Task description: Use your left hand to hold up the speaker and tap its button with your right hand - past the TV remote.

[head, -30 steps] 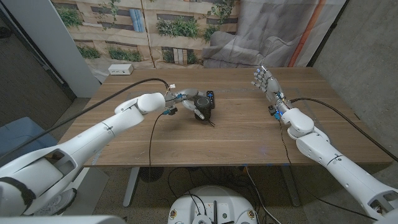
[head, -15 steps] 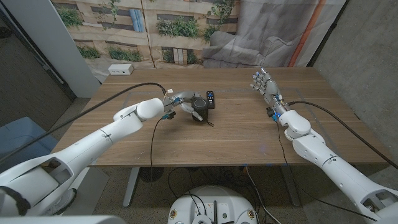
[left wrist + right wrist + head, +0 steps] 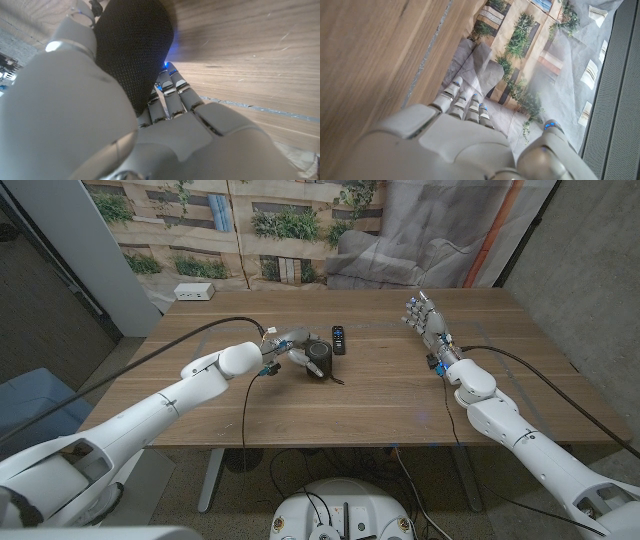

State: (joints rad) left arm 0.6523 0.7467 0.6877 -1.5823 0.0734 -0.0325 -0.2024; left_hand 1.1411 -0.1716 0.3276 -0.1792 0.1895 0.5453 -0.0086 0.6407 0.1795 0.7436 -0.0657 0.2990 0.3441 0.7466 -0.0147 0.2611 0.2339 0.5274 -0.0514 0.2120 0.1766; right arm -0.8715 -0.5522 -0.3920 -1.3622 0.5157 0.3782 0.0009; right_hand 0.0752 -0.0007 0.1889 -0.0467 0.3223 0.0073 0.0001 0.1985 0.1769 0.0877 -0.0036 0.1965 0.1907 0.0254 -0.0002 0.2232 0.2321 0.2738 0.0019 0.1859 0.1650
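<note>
In the head view we see the left robot hand [image 3: 291,346] wrapped around the dark round speaker [image 3: 319,358], which stands on the wooden desk [image 3: 380,395] near its middle. The TV remote [image 3: 338,339] lies just behind the speaker, toward the far edge. The right robot hand [image 3: 424,317] is raised over the desk's right side with fingers spread wide, holding nothing, well apart from the speaker.

In the left wrist view, the left robot hand [image 3: 150,135] presses its fingers [image 3: 172,92] and thumb against the speaker's [image 3: 132,50] black mesh side.

In the right wrist view, the right robot hand [image 3: 455,142] stands beside the desk [image 3: 365,60] surface with its fingers [image 3: 465,105] extended and apart.
</note>
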